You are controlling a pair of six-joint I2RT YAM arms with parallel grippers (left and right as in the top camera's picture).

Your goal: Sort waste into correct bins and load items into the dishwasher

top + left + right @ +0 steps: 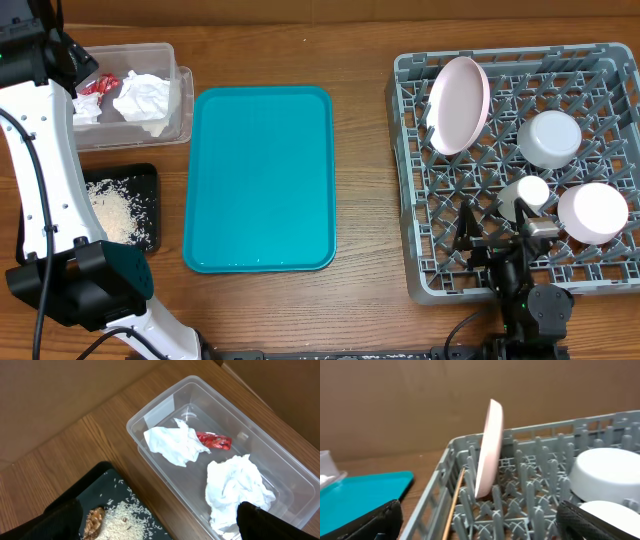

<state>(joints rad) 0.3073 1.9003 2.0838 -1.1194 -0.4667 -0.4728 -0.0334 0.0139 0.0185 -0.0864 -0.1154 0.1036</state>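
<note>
Low in the left wrist view, the left end effector (160,529) hangs spread wide and empty. A crumpled napkin (235,485) lies just beyond it toward the lower right, inside the clear tub (150,410), whose long axis runs from upper left to lower right. A second napkin (172,442) and the red wrapper (214,440) lie farther in, and loose rice (125,517) sits on the black tray (107,477) at lower left.

Along the bottom of the right wrist view, the right end effector (482,527) is likewise spread and holds nothing, at the near wall of the dish rack (432,495). The pink plate (489,450) stands on edge ahead, with bowls (605,472) to the right.

Overhead, the teal tray (260,180) looks bare, so nothing seems left to fetch. Each arm probably needs only to draw back.
</note>
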